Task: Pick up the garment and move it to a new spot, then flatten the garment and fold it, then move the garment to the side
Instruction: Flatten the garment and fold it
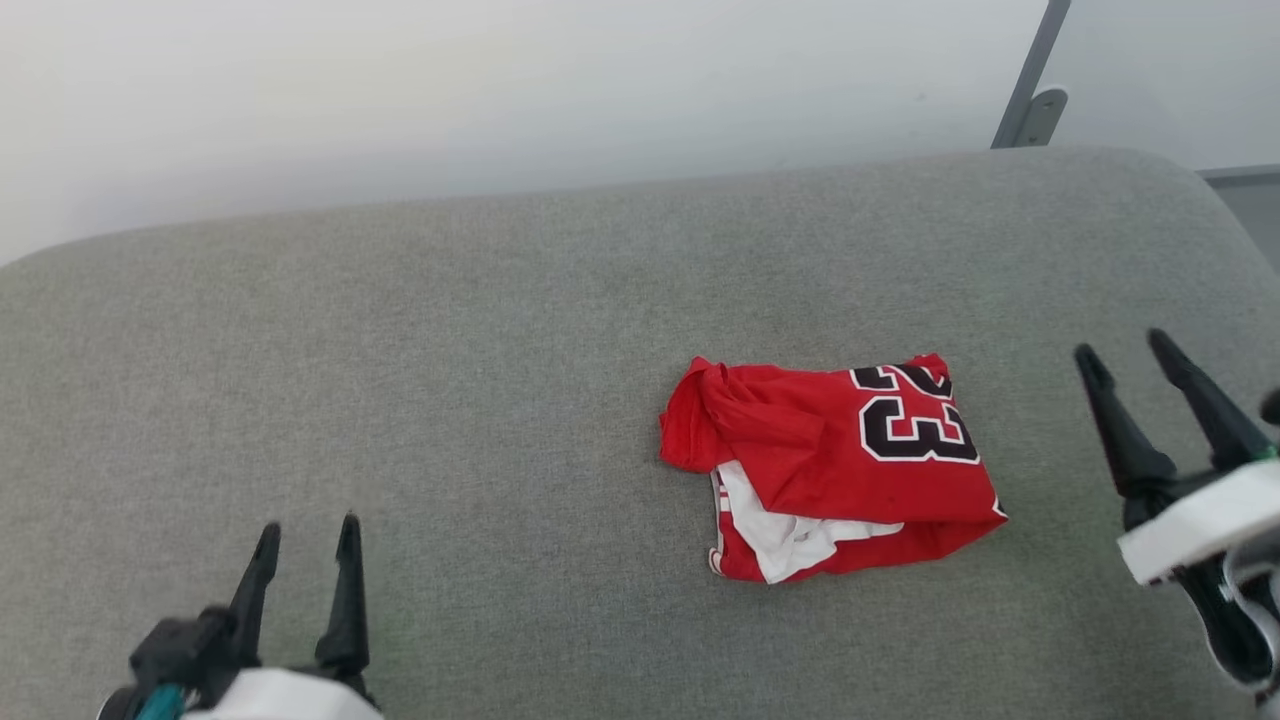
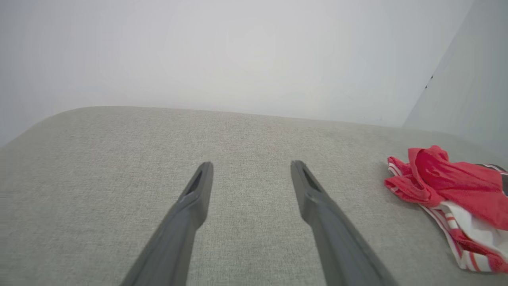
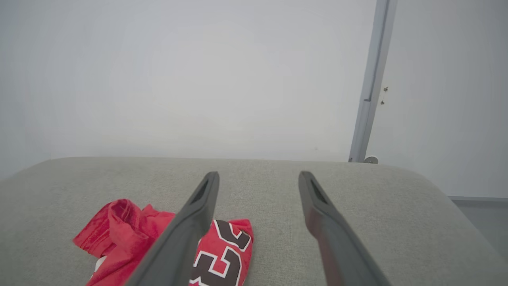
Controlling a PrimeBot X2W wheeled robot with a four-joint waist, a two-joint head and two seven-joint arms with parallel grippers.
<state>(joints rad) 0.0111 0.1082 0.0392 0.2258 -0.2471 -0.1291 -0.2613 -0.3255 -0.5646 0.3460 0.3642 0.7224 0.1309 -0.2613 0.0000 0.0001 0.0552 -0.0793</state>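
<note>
The garment (image 1: 835,465) is a red jersey with a black, white-outlined 23, lying in a rough folded heap right of centre on the grey cushion (image 1: 450,400); white sleeve cloth and striped trim stick out at its near edge. My left gripper (image 1: 308,536) is open at the lower left, far from the garment, with nothing between its fingers. My right gripper (image 1: 1128,356) is open to the right of the garment, apart from it. In the left wrist view the garment (image 2: 456,190) lies at the right, beyond the open left gripper (image 2: 251,167). In the right wrist view the garment (image 3: 131,234) lies lower left of the open right gripper (image 3: 258,176).
The grey upholstered surface ends at a rounded far edge against a pale wall (image 1: 500,90). A grey metal post (image 1: 1030,90) with a bracket stands at the back right. The cushion's right edge (image 1: 1235,220) curves down toward a darker floor.
</note>
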